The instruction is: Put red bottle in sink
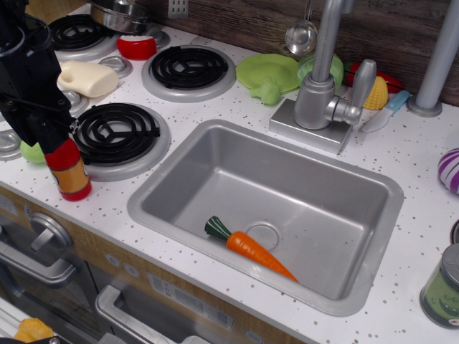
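The red bottle (70, 173) stands upright on the white counter at the front left, left of the sink (166, 203). Only its red shoulder, orange label band and red base show. My black gripper (56, 140) has come down over the bottle's top and hides its neck and cap. The fingers stand around the neck, but I cannot tell whether they press on it. The sink is a silver-grey basin in the middle of the counter, with an orange toy carrot (251, 248) lying beside its round drain.
A black burner (115, 133) lies between bottle and sink. A green ball (30, 153) sits just left of the bottle. A cream jug (90, 77), a red bowl (136, 47), a faucet (319, 93), a green plate (267, 72) and a can (443, 287) are also in view.
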Robot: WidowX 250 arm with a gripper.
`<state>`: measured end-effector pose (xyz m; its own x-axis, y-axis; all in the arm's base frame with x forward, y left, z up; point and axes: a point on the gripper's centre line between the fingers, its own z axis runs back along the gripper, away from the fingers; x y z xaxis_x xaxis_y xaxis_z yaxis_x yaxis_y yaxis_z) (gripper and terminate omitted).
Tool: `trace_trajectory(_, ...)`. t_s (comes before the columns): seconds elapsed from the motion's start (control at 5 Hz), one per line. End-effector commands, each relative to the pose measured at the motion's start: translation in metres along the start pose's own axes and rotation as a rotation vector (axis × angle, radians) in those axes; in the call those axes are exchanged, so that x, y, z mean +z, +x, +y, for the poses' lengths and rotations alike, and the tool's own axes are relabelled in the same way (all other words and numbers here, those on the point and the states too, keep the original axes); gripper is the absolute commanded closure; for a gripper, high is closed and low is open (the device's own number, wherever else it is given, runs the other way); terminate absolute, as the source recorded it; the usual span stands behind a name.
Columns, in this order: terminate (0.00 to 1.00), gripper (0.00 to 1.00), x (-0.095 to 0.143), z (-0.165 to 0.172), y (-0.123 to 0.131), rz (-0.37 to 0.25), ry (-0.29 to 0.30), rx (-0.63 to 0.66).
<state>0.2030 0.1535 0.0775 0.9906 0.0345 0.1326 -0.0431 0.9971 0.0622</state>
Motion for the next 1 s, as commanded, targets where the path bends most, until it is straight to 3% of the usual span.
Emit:
trace_trajectory(0.0, 0.0, 1.0, 0.026, -0.002, 0.019, -0.008, 0.036, -0.009)
trace_trajectory(0.2, 0.0, 1.0, 0.055, -0.026, 0.033, 0.004, 0.059, -0.015)
trace_trajectory(0.4, 0.0, 1.0, 0.071, -0.075, 0.063, 0.017, 0.056, -0.029)
trace_trajectory(0.6, 0.0, 1.0, 0.054, -0.118, 0.106, 0.005, 0.036, -0.108)
trace_trajectory(0.8, 0.0, 1.0, 0.024, -0.142, 0.129, -0.027, 0.018, -0.124)
